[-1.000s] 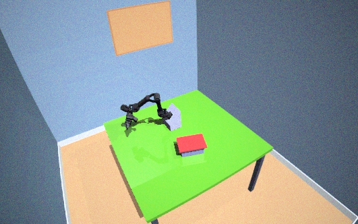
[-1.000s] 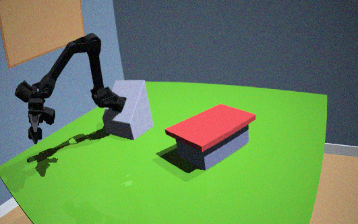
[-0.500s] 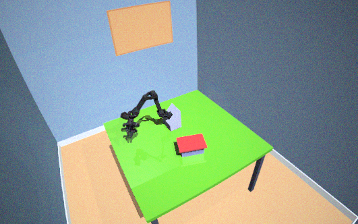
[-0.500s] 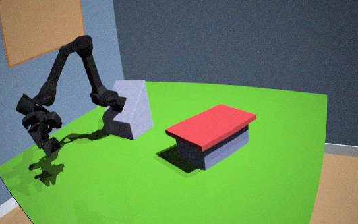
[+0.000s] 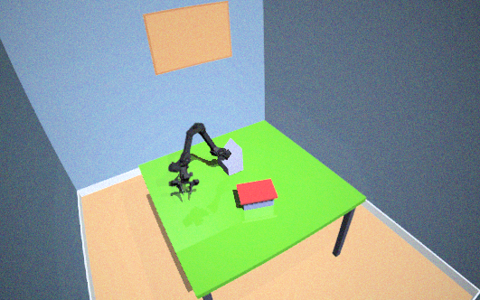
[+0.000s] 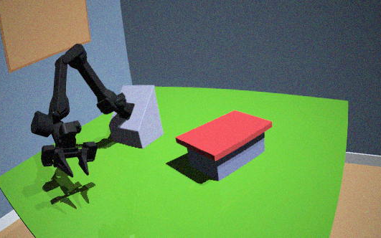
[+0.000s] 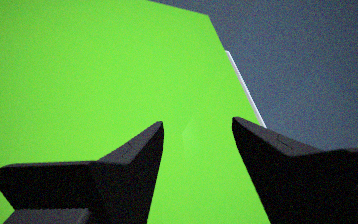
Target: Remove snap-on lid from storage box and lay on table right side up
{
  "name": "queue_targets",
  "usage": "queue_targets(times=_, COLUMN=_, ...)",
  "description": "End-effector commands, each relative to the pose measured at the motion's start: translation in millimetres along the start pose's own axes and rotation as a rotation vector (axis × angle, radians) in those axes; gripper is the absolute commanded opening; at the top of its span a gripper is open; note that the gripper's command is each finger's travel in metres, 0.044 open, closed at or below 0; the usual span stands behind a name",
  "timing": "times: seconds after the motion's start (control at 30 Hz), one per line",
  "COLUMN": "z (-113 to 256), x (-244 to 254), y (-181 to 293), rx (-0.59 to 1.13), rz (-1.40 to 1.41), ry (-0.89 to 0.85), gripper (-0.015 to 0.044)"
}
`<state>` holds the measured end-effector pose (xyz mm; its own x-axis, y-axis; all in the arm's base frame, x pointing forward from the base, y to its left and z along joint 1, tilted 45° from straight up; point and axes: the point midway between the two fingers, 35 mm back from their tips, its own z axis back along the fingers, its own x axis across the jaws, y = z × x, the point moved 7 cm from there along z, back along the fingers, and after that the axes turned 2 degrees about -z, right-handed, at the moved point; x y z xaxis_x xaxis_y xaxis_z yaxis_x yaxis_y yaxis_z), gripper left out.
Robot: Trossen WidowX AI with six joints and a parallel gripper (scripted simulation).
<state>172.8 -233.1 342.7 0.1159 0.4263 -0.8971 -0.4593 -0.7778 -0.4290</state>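
Observation:
The storage box (image 5: 258, 205) (image 6: 242, 158) stands on the green table (image 5: 307, 181) (image 6: 283, 197). Its red lid (image 5: 257, 192) (image 6: 226, 134) lies on top, right side up, and overhangs the walls. Whether it is snapped down cannot be told. My gripper (image 5: 185, 199) (image 6: 80, 175) (image 7: 197, 125) is partly open, with nothing between the fingers. It points down, low above the table, well to the left of the box in the top and exterior views. The box and lid do not show in the wrist view.
A pale slanted block (image 5: 235, 158) (image 6: 151, 122) stands behind and left of the box, at the arm's base. The table's left edge is close to my gripper in the top and exterior views. An orange panel (image 5: 190, 38) (image 6: 46, 30) hangs on the blue wall.

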Motion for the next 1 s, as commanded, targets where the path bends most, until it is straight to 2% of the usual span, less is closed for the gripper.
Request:
queue_targets(times=0.0, z=-41, x=39, y=-38, rx=0.013, rz=-0.381, ry=-0.106, gripper=0.0235)
queue_targets(times=0.1, z=-44, x=47, y=-52, rx=-0.019, rz=-0.379, ry=-0.147, gripper=0.0235)
queue_targets(times=0.4, z=-66, x=88, y=-78, rx=0.068, rz=-0.661, ry=-0.238, gripper=0.0235)
queue_targets(times=0.63, z=-82, x=166, y=-124, rx=0.296, rz=-1.074, ry=-0.313, gripper=0.0235)
queue_targets(times=0.97, z=-65, x=251, y=-160, rx=0.539, rz=-1.286, ry=-0.339, gripper=0.0235)
